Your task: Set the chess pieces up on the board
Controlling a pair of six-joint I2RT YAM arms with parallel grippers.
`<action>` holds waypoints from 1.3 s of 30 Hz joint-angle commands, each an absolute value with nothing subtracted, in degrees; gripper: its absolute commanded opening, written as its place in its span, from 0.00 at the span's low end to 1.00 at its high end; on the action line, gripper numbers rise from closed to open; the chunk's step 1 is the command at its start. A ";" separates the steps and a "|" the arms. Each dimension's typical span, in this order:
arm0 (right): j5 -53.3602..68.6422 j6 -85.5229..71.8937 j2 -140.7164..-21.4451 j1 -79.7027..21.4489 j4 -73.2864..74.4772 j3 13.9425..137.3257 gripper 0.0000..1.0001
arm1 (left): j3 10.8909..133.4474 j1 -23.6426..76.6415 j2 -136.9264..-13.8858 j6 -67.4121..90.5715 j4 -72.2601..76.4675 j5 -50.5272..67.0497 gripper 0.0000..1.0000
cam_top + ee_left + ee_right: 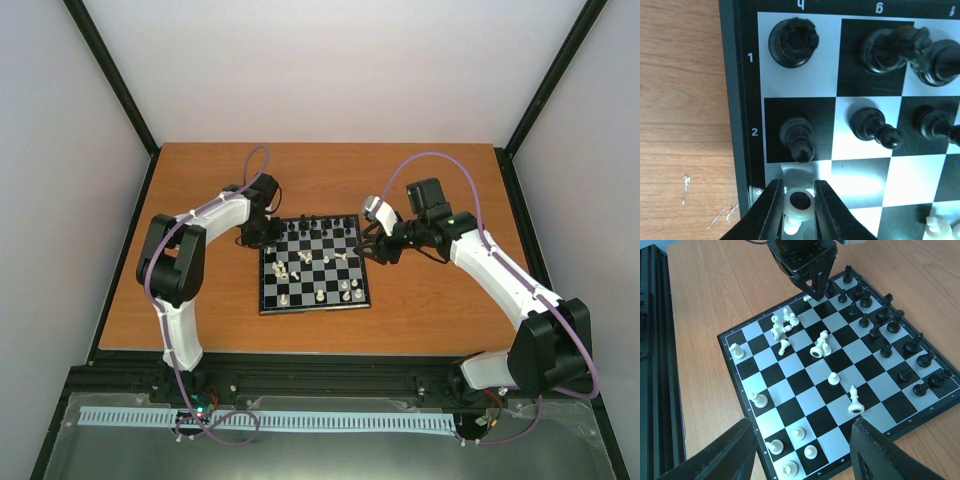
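The board [315, 307] lies mid-table between the arms. Black chess pieces [318, 226] stand in two rows along its far side. Cream-white chess pieces [821, 346] are scattered: several toppled mid-board, several upright near my right gripper. My left gripper [799, 210] is at the board's far left corner, shut on a white piece [799, 202] that lies sideways, its round base facing the camera. Just beyond it stand a black pawn [798, 137] and a black rook [793, 42]. My right gripper [802, 452] hovers open over the board's right edge, nothing between its fingers.
Bare wooden table [430, 300] surrounds the board. In the right wrist view the left gripper's black body [807, 267] hangs over the far corner. A black frame rail [300, 375] runs along the near table edge by the arm bases.
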State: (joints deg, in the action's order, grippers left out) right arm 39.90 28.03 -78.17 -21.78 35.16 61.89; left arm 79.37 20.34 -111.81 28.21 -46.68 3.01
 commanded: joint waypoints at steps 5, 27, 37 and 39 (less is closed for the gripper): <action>41.48 28.13 -77.39 -21.31 35.51 62.93 0.52 | 76.08 21.82 -99.45 29.35 -44.41 5.67 0.14; 38.85 10.84 -76.39 -28.06 16.41 64.32 0.47 | 51.19 31.15 -65.72 69.17 -4.00 8.93 0.17; 33.57 7.76 -80.35 -35.76 5.94 65.51 0.48 | 51.82 31.18 -64.90 75.46 -1.48 13.00 0.17; 33.26 7.47 -81.97 -36.18 5.58 66.59 0.49 | 52.18 31.20 -64.42 75.56 -1.81 12.80 0.17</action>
State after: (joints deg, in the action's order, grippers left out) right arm 35.42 8.93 -79.31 -35.24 10.33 63.88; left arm 50.30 30.87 -65.54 72.71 -3.90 11.73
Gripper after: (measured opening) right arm 0.485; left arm 0.176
